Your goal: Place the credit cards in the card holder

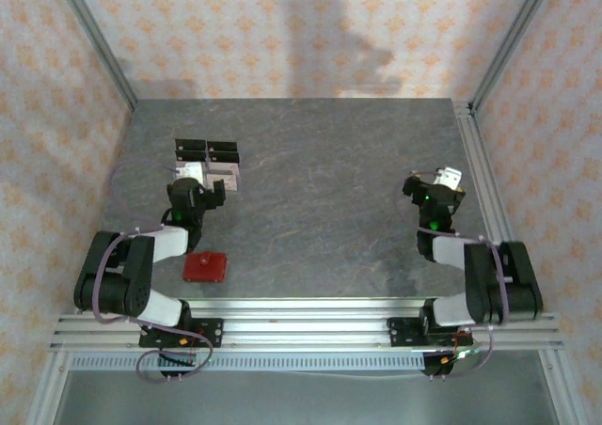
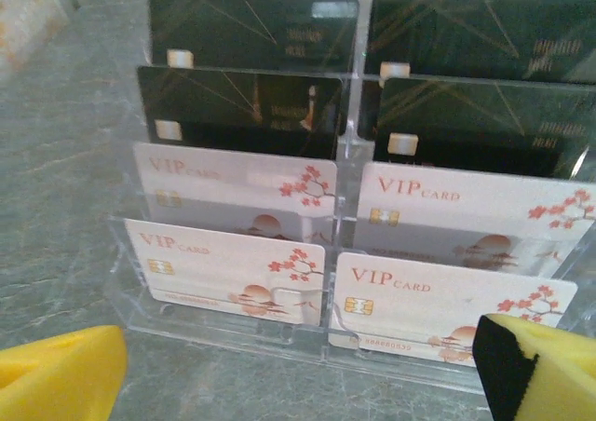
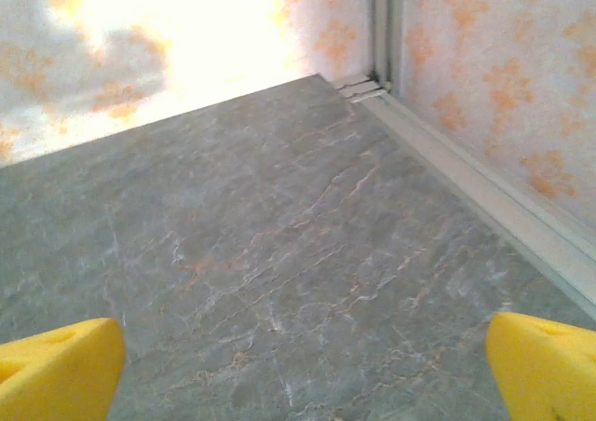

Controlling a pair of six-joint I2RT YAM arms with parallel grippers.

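The front lip of the clear stand (image 2: pixel 233 335) covers the low edge of the pale credit cards (image 2: pixel 223 267), printed VIP with red blossoms. The left gripper (image 2: pixel 298 374) and the right gripper (image 3: pixel 303 370) are spread wide.

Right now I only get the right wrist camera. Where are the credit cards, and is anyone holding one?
Observer: The credit cards stand in a clear plastic stand at the table's far left, with black cards behind them.
Operator: Is the left gripper grabbing one?
Observer: No. The left gripper is open just in front of the stand, holding nothing.
Operator: And where's the card holder?
Observer: The card holder lies flat on the table beside the left arm, nearer the bases than the stand.
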